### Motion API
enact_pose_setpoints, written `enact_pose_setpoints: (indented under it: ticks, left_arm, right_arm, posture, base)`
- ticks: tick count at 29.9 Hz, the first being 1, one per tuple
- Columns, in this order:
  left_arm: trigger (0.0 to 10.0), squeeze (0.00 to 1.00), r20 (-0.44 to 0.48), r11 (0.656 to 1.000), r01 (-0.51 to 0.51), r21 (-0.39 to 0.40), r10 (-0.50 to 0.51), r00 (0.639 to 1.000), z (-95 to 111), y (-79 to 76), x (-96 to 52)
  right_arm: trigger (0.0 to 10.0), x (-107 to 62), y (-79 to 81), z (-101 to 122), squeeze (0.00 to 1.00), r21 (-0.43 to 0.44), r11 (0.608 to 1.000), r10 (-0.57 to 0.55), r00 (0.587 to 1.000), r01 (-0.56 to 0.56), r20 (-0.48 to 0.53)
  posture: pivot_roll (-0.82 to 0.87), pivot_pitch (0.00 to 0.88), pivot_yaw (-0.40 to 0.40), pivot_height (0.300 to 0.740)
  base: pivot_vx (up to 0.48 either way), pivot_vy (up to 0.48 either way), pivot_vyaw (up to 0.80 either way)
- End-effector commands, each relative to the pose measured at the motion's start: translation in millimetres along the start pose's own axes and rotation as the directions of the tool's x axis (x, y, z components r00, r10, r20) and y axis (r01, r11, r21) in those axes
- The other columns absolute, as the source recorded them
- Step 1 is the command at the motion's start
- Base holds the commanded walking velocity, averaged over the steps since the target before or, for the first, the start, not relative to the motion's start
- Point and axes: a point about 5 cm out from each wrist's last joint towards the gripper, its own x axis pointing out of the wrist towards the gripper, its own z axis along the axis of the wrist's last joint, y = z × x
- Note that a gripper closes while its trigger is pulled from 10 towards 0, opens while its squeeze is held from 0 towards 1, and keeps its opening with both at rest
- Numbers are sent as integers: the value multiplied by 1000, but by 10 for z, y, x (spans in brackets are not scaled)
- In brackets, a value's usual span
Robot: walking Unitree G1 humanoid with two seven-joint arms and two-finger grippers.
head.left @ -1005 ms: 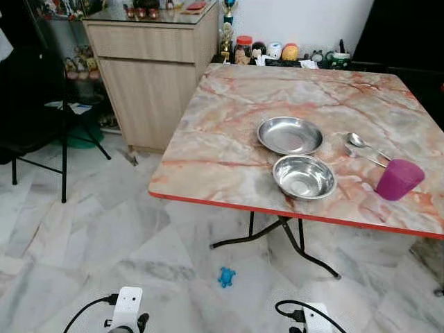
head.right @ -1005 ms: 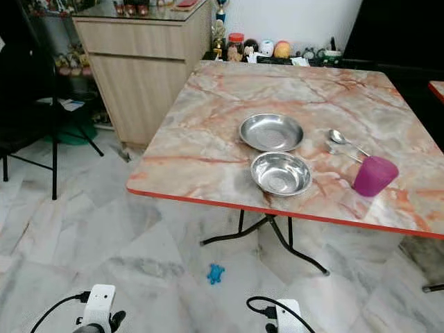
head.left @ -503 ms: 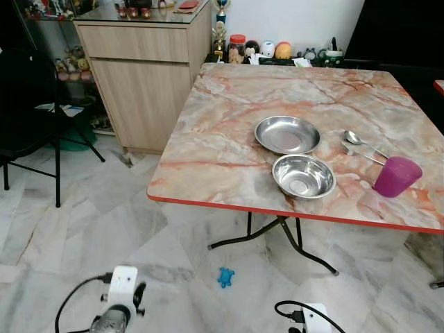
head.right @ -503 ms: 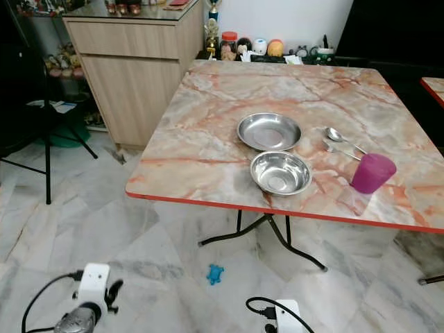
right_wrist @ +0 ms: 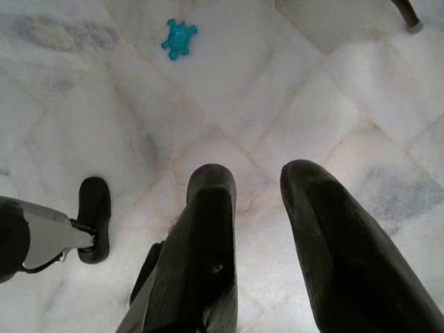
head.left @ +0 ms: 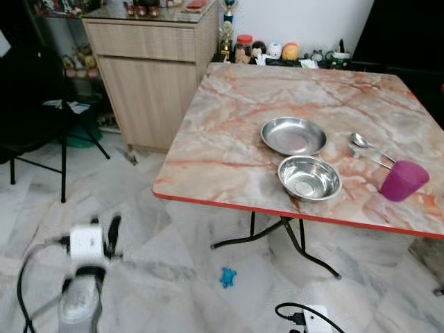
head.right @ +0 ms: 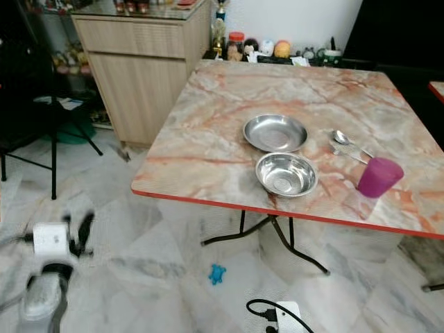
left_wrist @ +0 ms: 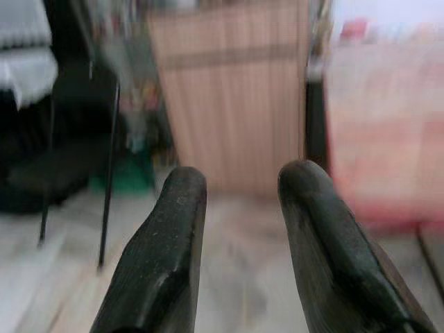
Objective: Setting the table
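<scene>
Marble table, bowl far from fingers

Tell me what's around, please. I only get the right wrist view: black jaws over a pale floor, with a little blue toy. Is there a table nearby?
Observer: Yes. A marble-patterned table stands just ahead, with a steel dish and a steel bowl on it.
Operator: Anything to drink from?
Observer: A purple cup stands by the table's right edge, close to a spoon.
Operator: And the other arm?
Observer: The left arm is out over the floor on the left, its jaws apart and empty, facing a wooden cabinet.
</scene>
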Motion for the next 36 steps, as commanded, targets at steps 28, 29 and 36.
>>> enact_pose_setpoints:
  ticks: [28, 29, 36]
  left_arm:
    - [10000, 0, 17, 938, 308, -161, -309, 951, 323, -860, 224]
    - [10000, 0, 21, 937, 309, -165, -310, 951, 331, -865, 225]
    - [10000, 0, 32, 937, 304, -171, -303, 953, 377, -851, 251]
  right_arm:
    - [10000, 1, -49, 17, 0, 39, 999, -39, 999, 39, 0]
    - [10000, 1, -49, 17, 0, 37, 999, -38, 999, 38, -1]
    - [10000, 3, -42, 23, 0, 36, 999, -37, 999, 37, -1]
  posture:
    - [119, 0, -52, 740]
    - [119, 0, -53, 740]
    - [125, 0, -52, 740]
  base:
    - [0, 0, -274]
    - [0, 0, -763]
    - [0, 0, -763]
